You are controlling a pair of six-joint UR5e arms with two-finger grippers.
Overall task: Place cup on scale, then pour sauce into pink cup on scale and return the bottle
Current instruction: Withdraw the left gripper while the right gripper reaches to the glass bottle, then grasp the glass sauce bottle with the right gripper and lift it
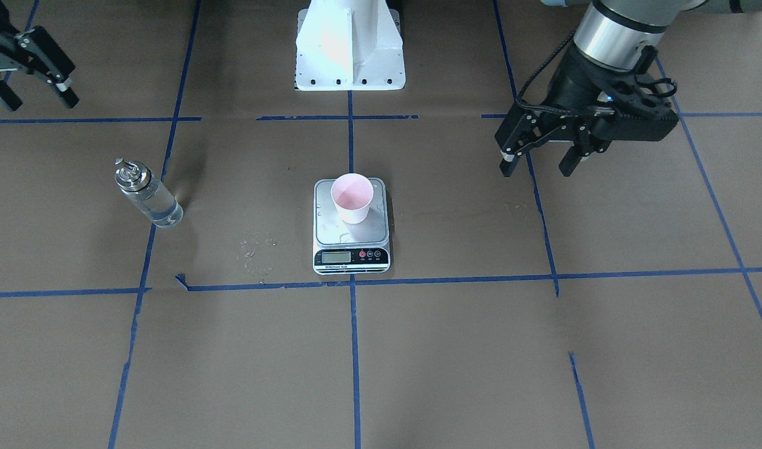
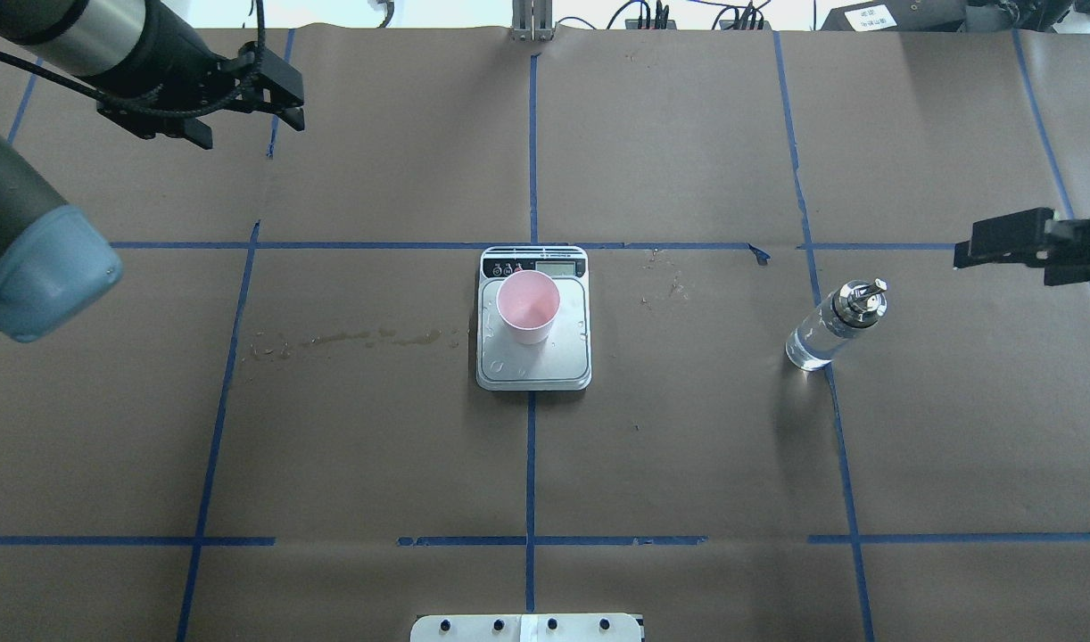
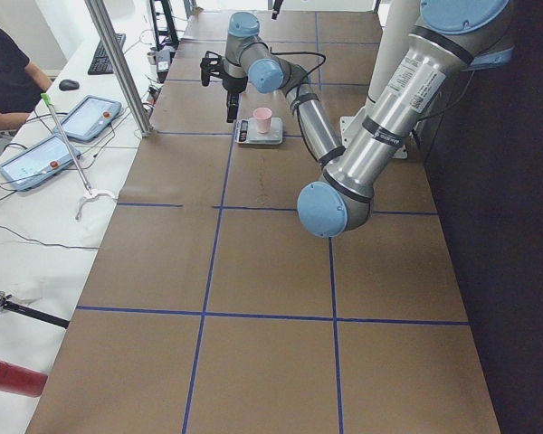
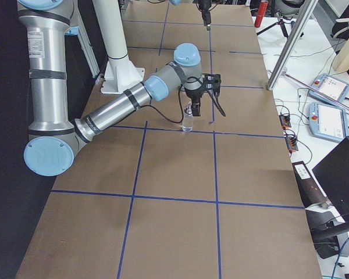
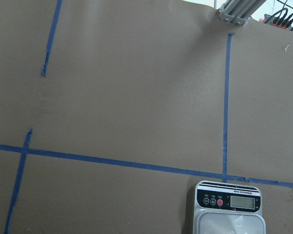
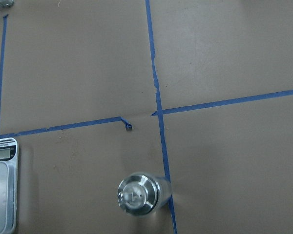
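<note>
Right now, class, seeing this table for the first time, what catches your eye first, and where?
The pink cup stands upright on the scale at the middle of the table. The clear bottle stands alone by a blue tape line on the robot's right. The left hand and right hand hang open and empty at the sides.

This is a robotics lab: a table [image 2: 688,446] covered with brown paper and a grid of blue tape [image 2: 530,464], a white robot base [image 1: 350,43] at the table's edge, and beside the table a bench [image 3: 36,226] with teach pendants [image 3: 89,116], a keyboard [image 3: 104,54] and a seated person [image 3: 4,72].
</note>
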